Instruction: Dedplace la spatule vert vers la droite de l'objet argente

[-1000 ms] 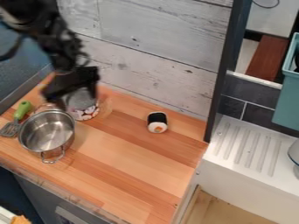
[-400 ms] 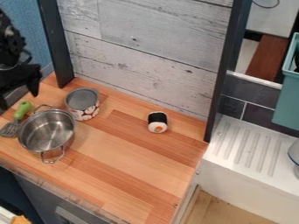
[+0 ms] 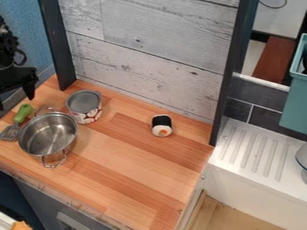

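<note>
The arm is cut by the L edge of view, in upper part; its gripper (image 3: pixel 15 96) hangs there over the L edge of the surface (image 3: pixel 129 164), and its outer finger is partly cut too. The fingers stand open, w/ a gap btwn the tips. The pot (image 3: pixel 48 134) hides some of the surface behind it; whether its rim touches the spatula (image 3: pixel 23 113), I cannot tell. The blue-green bin (image 3: pixel 291 105) and the bowl (image 3: pixel 303 157) are both cut at R edge of view. On the can (image 3: pixel 84 107) there is a red & white patterned band, too small to make out. The spatula lies near the L edge of the surface, just beside the pot, on its L side: it has a bright green hdl., which points to the far L corner, and a grey slotted blade, which points toward the front. The pot is silver, shiny, w/ 2 loop hdls. The can stands upright near the pot, toward the back edge. The black & white sushi toy (image 3: pixel 162 125) is well apart, near the back edge, toward R.
</note>
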Controlling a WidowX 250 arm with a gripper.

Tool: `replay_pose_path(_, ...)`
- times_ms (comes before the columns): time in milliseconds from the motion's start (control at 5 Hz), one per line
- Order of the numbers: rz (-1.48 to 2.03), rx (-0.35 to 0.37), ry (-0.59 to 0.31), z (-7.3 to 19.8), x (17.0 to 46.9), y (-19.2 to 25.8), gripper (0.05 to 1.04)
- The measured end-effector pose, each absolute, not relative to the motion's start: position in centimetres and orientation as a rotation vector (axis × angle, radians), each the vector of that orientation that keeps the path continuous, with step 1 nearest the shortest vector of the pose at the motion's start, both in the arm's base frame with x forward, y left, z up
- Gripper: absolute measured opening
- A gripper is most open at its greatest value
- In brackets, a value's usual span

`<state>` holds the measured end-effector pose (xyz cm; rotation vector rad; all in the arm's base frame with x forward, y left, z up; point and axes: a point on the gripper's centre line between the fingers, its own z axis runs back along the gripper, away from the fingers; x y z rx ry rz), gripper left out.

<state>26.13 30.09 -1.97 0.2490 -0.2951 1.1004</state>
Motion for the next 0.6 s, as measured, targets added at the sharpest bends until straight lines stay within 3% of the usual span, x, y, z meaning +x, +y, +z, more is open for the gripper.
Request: replay_pose_path(600, 0.834, 0.078, -0.283, -3.7, 27.5, 27.5, 1.0)
